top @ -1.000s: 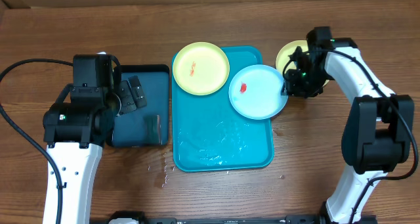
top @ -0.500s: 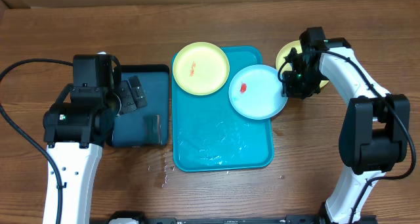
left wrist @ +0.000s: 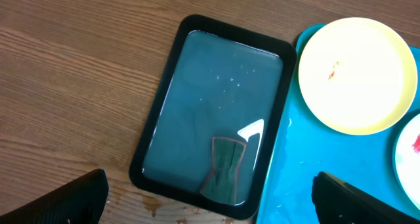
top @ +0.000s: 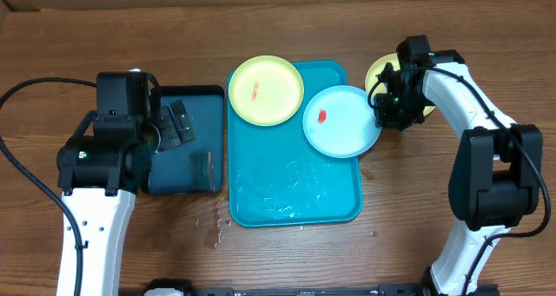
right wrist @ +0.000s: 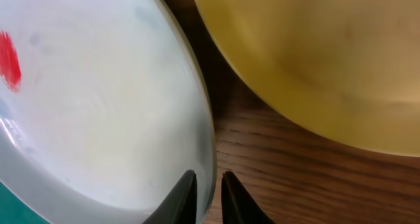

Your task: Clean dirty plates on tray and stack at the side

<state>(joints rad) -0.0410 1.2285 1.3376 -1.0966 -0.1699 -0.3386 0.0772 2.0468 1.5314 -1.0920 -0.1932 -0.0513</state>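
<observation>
Wood-grain table (top: 408,244) all round, and the teal tray (top: 295,200) sits dead centre, its floor glistening wet. Up at its far left corner lies the yellow plate (top: 266,89), hanging over the rim and carrying an orange smear (top: 255,89). Over on the tray's right edge, the blue plate (top: 340,122) overhangs the rim too, with a red smear (top: 322,116) on its left half. Just right of it, off the tray and flat on the wood, there's a second yellow plate (top: 376,70), partly hidden under the right arm.

Right gripper (right wrist: 209,192) is down at the blue plate's right rim. Its tips stand close together, one over the plate, one over the wood, with the rim running between them. Whether they actually pinch it, I cannot tell.

Left gripper (left wrist: 213,198) hangs above the dark tray (top: 195,101), fingers spread wide and holding nothing. That dark tray lies just left of the teal one, shiny with water, a dark sponge (left wrist: 226,168) lying near its front edge. A few droplets (top: 213,231) speckle the wood in front of it.
</observation>
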